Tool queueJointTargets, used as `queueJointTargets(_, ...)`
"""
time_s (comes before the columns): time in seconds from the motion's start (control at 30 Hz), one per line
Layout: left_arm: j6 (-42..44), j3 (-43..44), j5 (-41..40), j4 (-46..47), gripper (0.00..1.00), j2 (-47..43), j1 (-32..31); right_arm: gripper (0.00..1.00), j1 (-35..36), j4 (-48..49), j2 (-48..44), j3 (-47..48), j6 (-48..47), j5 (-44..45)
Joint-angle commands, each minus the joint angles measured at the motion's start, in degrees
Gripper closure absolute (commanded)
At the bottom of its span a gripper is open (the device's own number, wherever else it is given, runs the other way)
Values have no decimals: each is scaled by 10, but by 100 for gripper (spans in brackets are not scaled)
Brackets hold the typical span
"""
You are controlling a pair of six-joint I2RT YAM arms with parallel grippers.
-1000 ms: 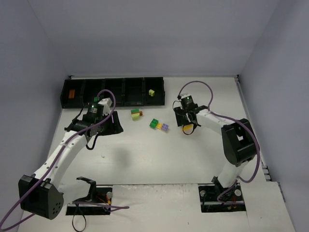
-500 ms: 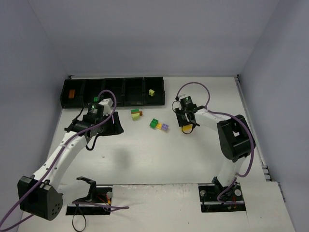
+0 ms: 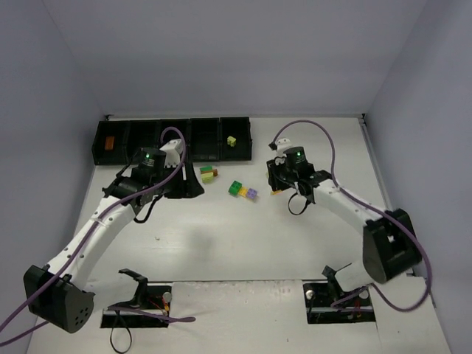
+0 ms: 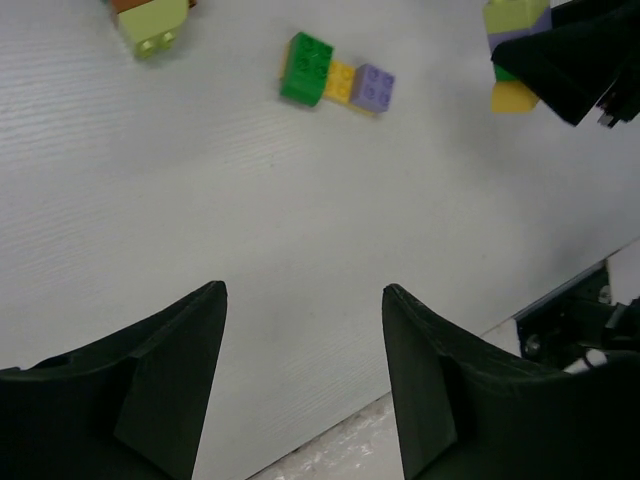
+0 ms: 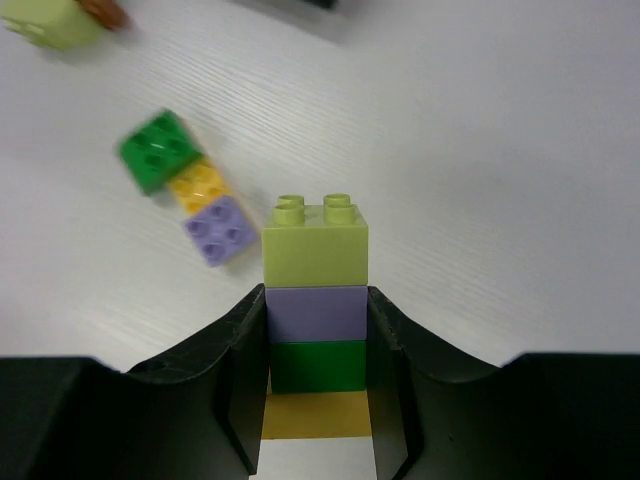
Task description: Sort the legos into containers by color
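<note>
Lime-topped brick stack point(image 5: 314, 255) pinched in right pincer point(image 5: 316, 330); left pincer point(image 4: 305, 300) spread above white table point(image 4: 200, 180)

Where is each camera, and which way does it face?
Top external: above and behind, facing down on the table, left arm, right arm.
Left wrist: on that arm, facing down past the open left claw.
Right wrist: facing down over the right claw, shut on a brick stack.
Both wrist views share the green-yellow-lilac row.

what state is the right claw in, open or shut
The right claw is shut on the brick stack: the right wrist view shows its fingers pressed against the stack's two sides.
</note>
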Motion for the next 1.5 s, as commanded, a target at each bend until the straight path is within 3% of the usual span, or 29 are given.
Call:
queueJointTargets(0.0, -33, 50, 41, 68, 42, 12, -28, 100, 34, 56, -101, -10, -26, -54)
queueJointTargets(0.07, -57, 68, 46, 87, 34, 25, -40, 100, 39, 54, -139, -20, -36, -82)
queueJointTargets(0.3, -123, 120, 49, 161, 30, 68, -91, 100, 70, 53, -229, -31, -40, -121)
queueJointTargets(0.53, -188, 148, 21, 239, 31, 112, -128, 100, 87, 33, -260, -19, -46, -135)
queueJointTargets(1.0, -189, 195, -23, 255, 39, 195, -215, 100, 89, 9, -304, -23, -47, -137)
queueJointTargets(1.17, -189, 190, -20, 275, 58, 198, -219, 100, 88, 5, -313, -27, -45, -139)
queueJointTargets(1.3, -189, 185, -18, 296, 94, 192, -219, 100, 88, 4, -319, -37, -45, -135)
queueJointTargets(1.37, -189, 185, -16, 300, 100, 190, -219, 100, 88, 4, -321, -48, -43, -133)
queueJointTargets(1.47, -188, 191, -12, 296, 100, 188, -218, 100, 88, 4, -324, -64, -41, -126)
